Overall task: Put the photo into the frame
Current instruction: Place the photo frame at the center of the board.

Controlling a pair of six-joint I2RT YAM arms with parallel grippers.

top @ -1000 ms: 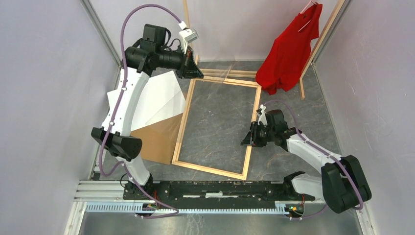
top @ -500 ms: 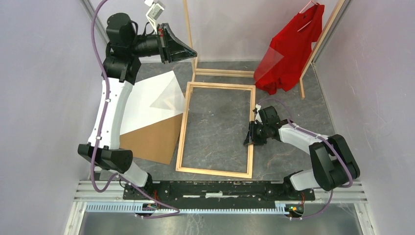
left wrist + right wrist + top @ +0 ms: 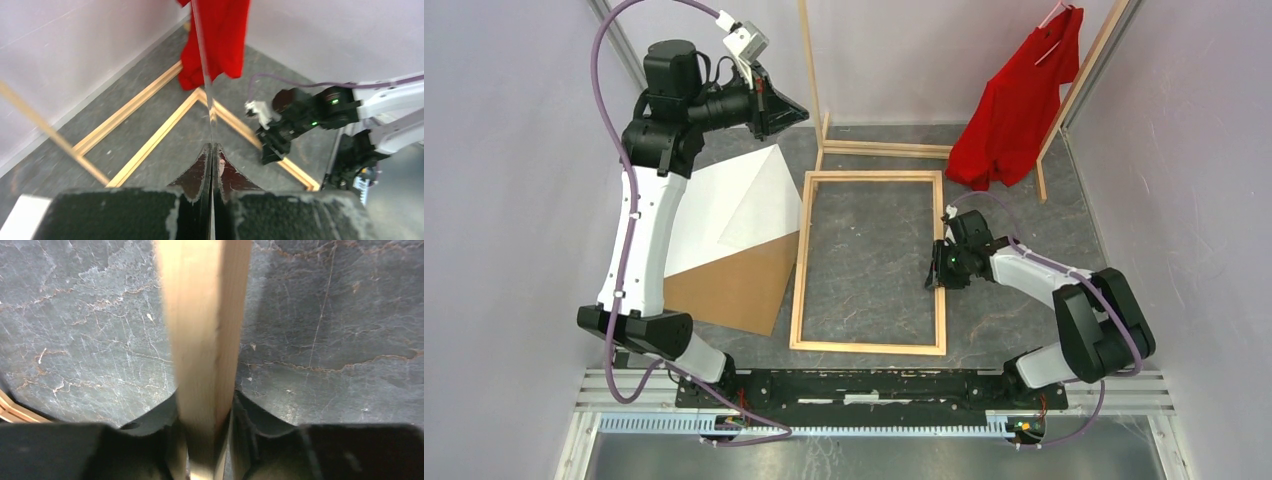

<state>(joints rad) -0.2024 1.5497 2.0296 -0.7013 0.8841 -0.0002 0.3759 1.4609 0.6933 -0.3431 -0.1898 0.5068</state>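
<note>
The right gripper (image 3: pixel 938 272) has its jaws pinched on the right rail of the frame (image 3: pixel 802 262), which lies flat on the grey desk (image 3: pixel 869 250). The photo (image 3: pixel 719 195) lies white side up just left of the frame, partly over a brown backing board (image 3: pixel 734 288). The left gripper (image 3: pixel 212 150), raised high near the far wall, has its jaws pressed on a thin clear sheet (image 3: pixel 202 60), seen edge-on.

Robot lab test cell. Left arm (image 3: pixel 639 220) and right arm (image 3: pixel 1039 275) are sitting on aluminium extrusion rails (image 3: pixel 624 385) at the table (image 3: pixel 874 250) edge. Plain pale walls (image 3: pixel 514 200) are enclosing the cell, and purple cables (image 3: pixel 602 60) are running along both arms.
</note>
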